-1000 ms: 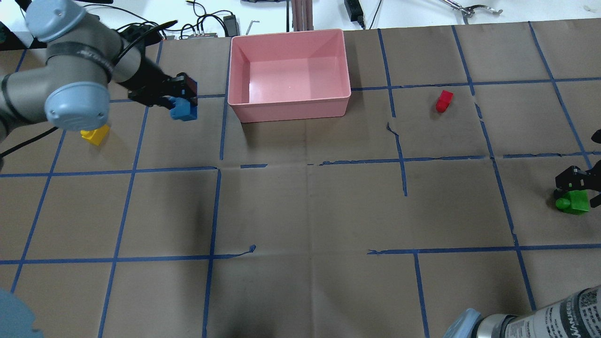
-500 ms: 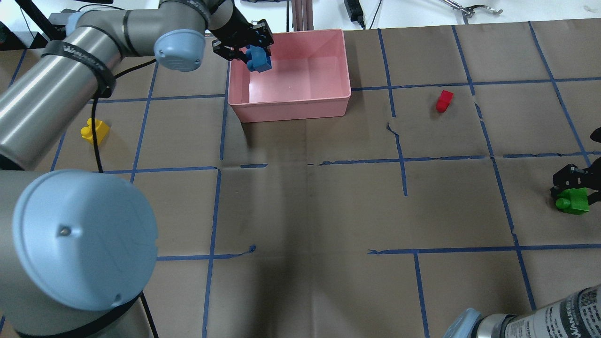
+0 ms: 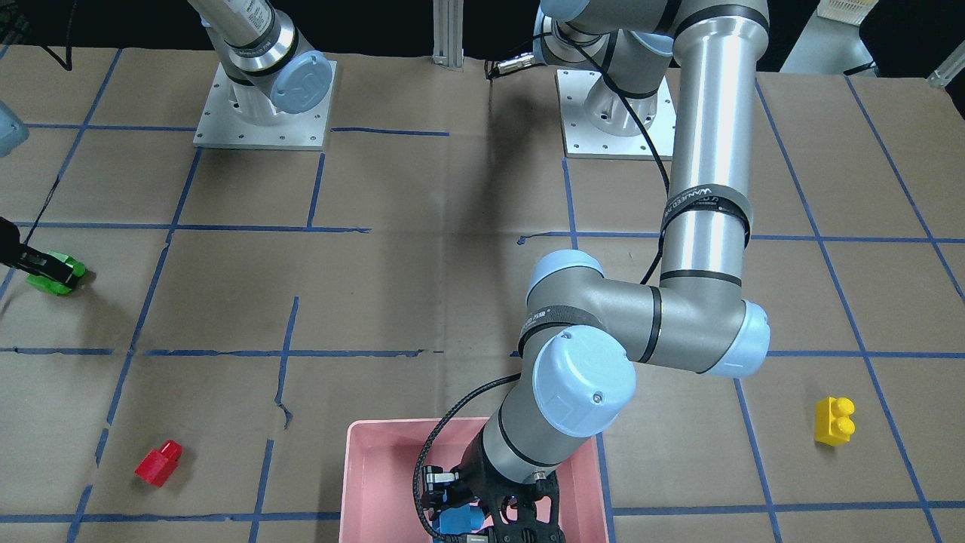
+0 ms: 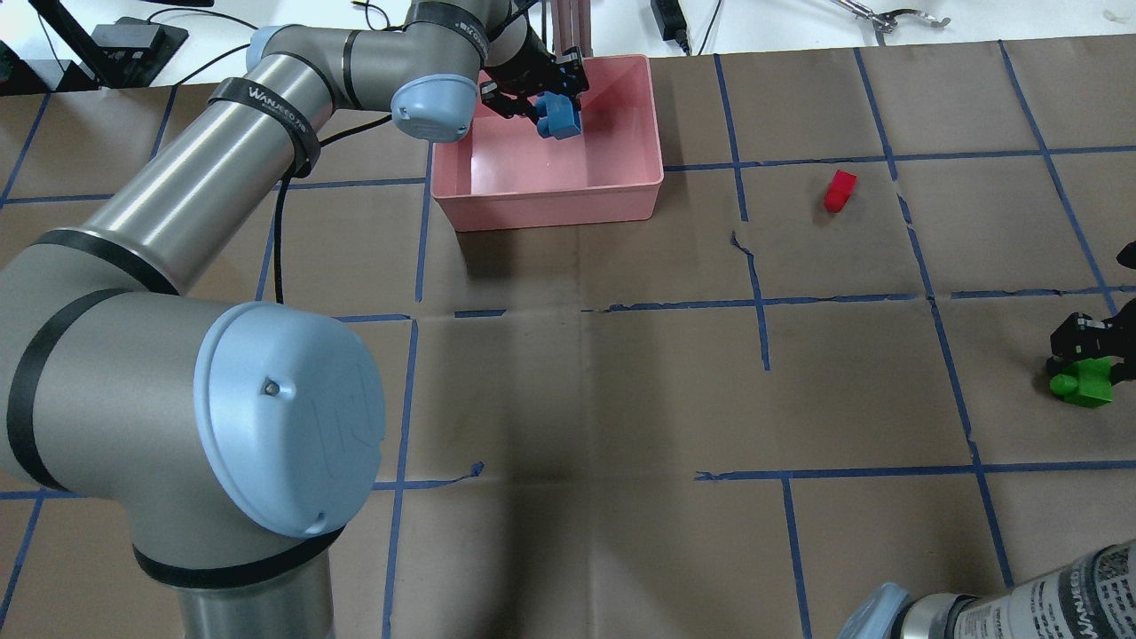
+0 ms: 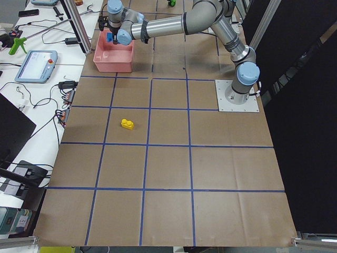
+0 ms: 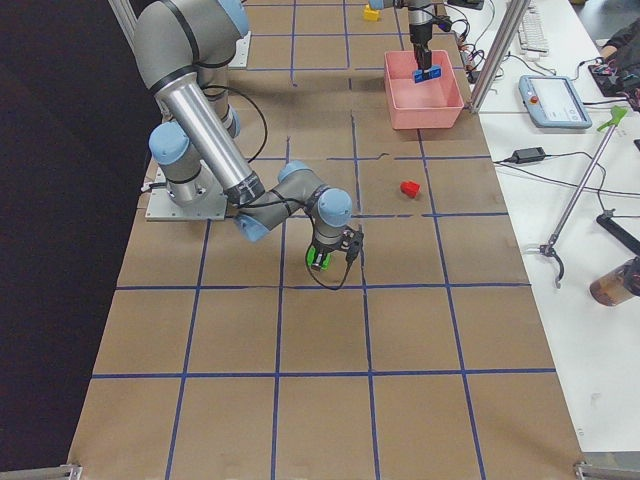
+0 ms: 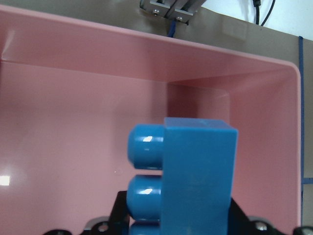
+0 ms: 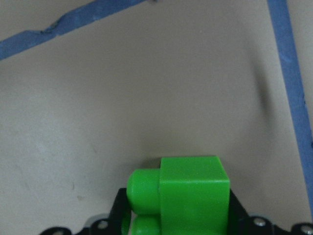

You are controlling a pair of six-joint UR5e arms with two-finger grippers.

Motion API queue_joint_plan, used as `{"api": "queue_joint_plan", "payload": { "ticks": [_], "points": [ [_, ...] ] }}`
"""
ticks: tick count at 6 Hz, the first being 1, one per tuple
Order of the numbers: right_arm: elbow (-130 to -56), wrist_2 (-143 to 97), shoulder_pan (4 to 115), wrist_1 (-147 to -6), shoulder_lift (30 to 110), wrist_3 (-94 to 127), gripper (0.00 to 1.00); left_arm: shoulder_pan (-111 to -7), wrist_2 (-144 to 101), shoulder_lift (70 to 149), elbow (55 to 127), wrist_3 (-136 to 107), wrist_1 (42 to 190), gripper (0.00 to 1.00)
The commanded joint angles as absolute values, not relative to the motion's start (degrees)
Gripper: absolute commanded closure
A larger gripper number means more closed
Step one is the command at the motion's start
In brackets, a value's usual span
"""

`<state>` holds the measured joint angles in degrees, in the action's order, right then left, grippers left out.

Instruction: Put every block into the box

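Tabletop (image 4: pixel 621 399): left gripper (image 4: pixel 548 105) clamps blue block (image 4: pixel 561 119) above pink box (image 4: pixel 550 200), upper centre; right gripper (image 4: pixel 1084 355) clamps green block (image 4: pixel 1086 385), right edge.

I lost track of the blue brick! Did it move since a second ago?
Yes. In the overhead view the blue block went right and farther away, from left of the pink box to over its inside, held by the left gripper.
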<state>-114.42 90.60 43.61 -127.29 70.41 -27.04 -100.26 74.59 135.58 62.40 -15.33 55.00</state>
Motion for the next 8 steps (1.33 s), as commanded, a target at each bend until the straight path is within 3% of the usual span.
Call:
{"api": "queue_joint_plan", "payload": {
  "ticks": [1,3,4,6,8],
  "points": [
    [-113.21,90.44,44.2,-127.18,71.54,-26.98,0.53,-99.76,74.71,135.44,63.01,-10.3,55.28,0.2],
    [-102.63,90.97,47.79,-118.28,72.68,-26.9,0.52,-96.96,74.8,134.21,63.37,-4.76,57.81,0.02],
    [-94.56,92.36,51.47,-109.69,72.95,-26.46,0.52,-93.81,76.45,130.55,65.63,-0.4,62.62,0.02],
    [-80.83,93.34,62.87,-95.77,72.51,-22.36,0.52,-83.47,89.85,119.49,81.12,22.57,66.27,0.02],
    [-74.9,92.64,76.57,-91.15,70.68,-13.41,0.51,-67.85,90.0,115.67,89.53,41.3,65.92,0.02]
  ]
}}
